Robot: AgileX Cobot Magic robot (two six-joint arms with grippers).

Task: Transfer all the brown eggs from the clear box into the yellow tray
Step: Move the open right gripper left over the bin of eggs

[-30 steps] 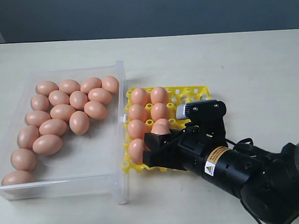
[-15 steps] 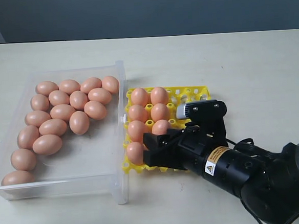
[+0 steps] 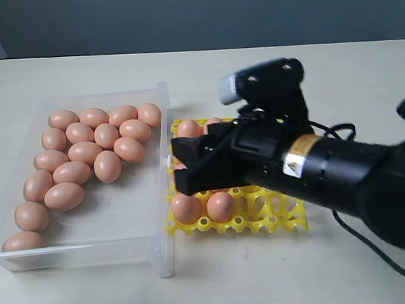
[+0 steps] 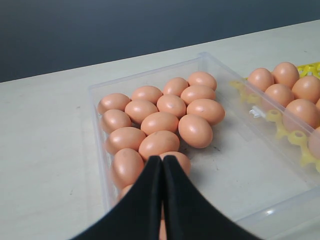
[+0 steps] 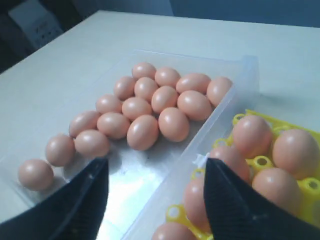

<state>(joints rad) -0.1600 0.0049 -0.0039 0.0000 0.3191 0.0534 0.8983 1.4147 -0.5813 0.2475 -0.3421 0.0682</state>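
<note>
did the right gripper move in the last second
Yes. Against the yellow tray, the right gripper has moved from its near row toward the picture's top, uncovering two brown eggs.

Robot lab test bench, likely. Plain beige tabletop (image 3: 335, 66), blank dark grey-blue wall (image 3: 179, 14), black robot arm (image 3: 350, 176) with yellow warning label (image 3: 295, 163), loose cable (image 3: 376, 254); clear box (image 3: 165, 134), yellow tray (image 3: 285, 220) set out.
</note>
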